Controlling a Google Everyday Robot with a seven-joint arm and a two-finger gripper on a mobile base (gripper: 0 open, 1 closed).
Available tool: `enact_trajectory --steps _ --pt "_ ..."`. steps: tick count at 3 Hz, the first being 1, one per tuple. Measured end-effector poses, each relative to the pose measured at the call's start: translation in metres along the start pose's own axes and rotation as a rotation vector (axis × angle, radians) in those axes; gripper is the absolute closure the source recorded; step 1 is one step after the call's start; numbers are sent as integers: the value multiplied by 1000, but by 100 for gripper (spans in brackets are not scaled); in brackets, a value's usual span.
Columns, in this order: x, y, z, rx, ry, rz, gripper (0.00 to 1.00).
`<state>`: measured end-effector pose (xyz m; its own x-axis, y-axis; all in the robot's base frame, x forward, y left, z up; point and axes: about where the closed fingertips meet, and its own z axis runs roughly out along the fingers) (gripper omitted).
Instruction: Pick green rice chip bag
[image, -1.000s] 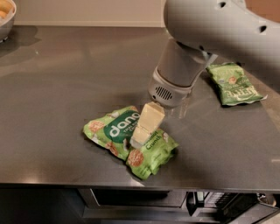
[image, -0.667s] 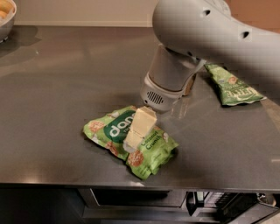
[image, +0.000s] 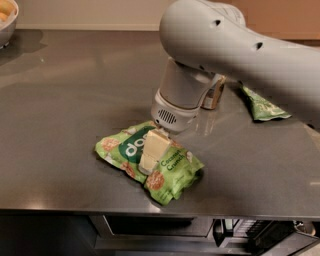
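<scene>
- Dark grey countertop (image: 65, 125) with a dull sheen fills most of your view, and a pale wall (image: 90, 12) runs along its far edge.
- Far left, top corner: a light bowl (image: 7, 27) stands on the counter, cut off by the frame. Something yellow-orange shows inside it, too little to identify.
- Left of centre, near the front edge: the green rice chip bag (image: 172, 172) lies flat and crumpled on the counter. Its dark green patch with white lettering faces up, and round brown chip pictures show on its near end.
- On that bag: the gripper (image: 150, 159) is down against the bag's middle. Its cream-coloured end covers part of the lettering and touches the wrapper. You cannot tell from this view whether it is open, closed or has hold of the bag.
- Just above the gripper: a round grey wrist housing (image: 172, 112) with a small vent grille.
- Centre to right: the arm (image: 240, 45) sweeps up from the housing and leaves at the right edge.
- Right, behind the arm: a smaller green bag (image: 262, 107) lies on the counter, well apart from the task bag and partly hidden by the arm.
</scene>
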<state>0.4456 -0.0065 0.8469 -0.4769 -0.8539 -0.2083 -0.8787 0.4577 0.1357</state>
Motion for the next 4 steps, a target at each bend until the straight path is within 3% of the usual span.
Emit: enact_trajectory --steps 3,4 --pt "-17 8 -42 33 -40 -34 95" --pt "-23 11 -59 55 -51 -56 100"
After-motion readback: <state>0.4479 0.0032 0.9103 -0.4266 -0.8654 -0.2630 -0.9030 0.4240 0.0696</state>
